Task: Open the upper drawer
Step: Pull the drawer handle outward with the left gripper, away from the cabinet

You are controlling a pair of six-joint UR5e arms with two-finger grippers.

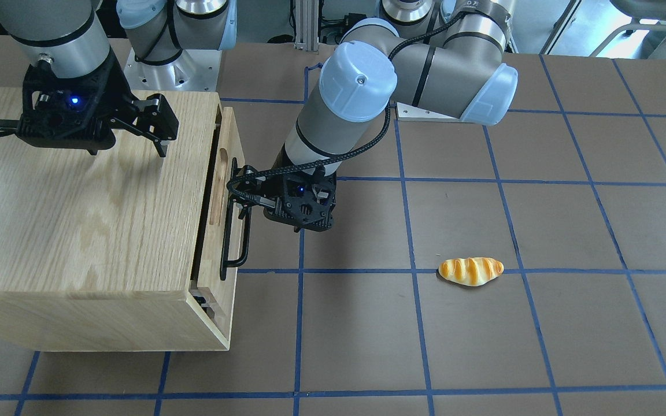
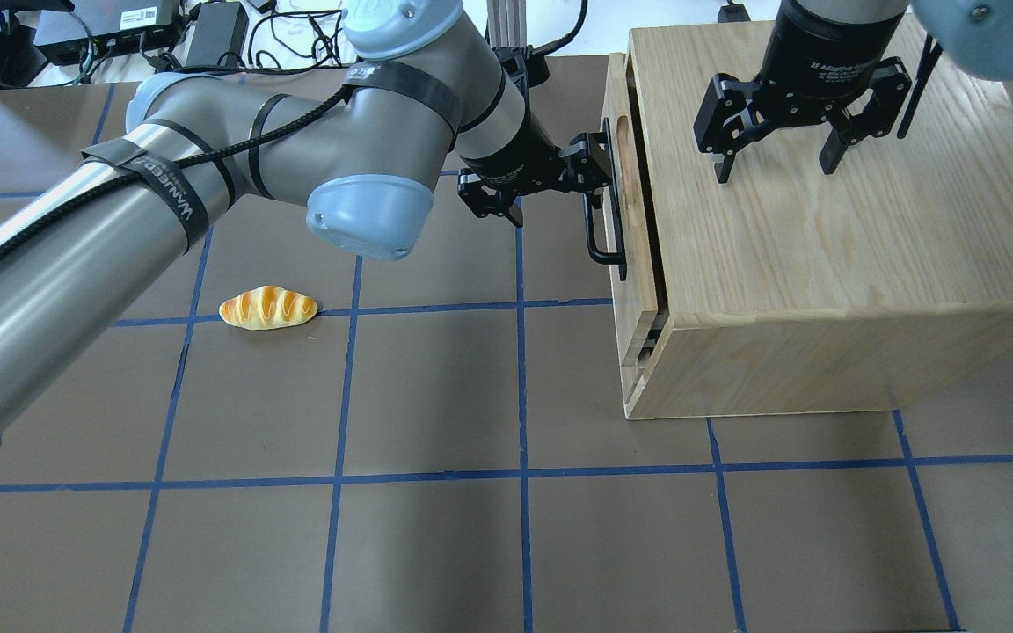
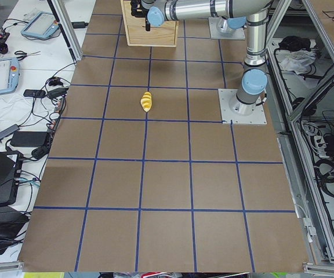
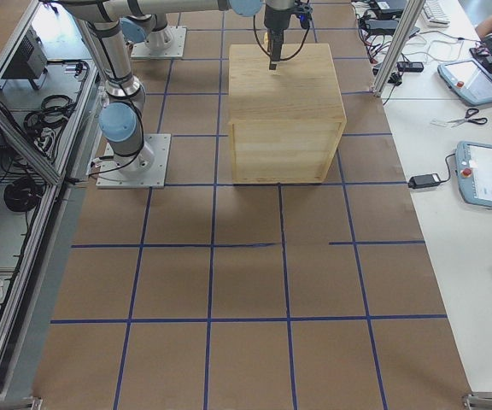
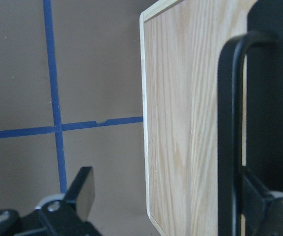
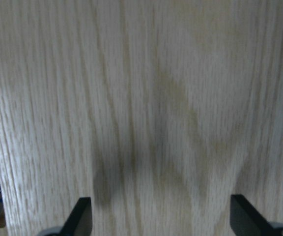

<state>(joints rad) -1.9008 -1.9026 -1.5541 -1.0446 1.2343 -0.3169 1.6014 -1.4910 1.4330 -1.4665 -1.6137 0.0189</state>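
The upper drawer (image 1: 230, 144) of the oak cabinet (image 1: 78, 219) stands pulled out a small way, with a dark gap behind its front panel (image 2: 623, 189). Its black bar handle (image 1: 235, 242) shows in the overhead view (image 2: 603, 233) and the left wrist view (image 5: 228, 123). My left gripper (image 1: 240, 199) is at the handle's far end (image 2: 594, 167), open. In the left wrist view one finger (image 5: 259, 196) sits behind the bar and the other (image 5: 82, 189) stands off the panel. My right gripper (image 2: 775, 167) is open, pointing down, with its fingertips at the cabinet top (image 6: 141, 98).
A toy bread roll (image 1: 470, 271) lies on the brown gridded table, apart from the cabinet, also in the overhead view (image 2: 267, 308). My left arm (image 2: 207, 176) stretches across the table toward the drawer. The cabinet shows in the right view (image 4: 284, 94).
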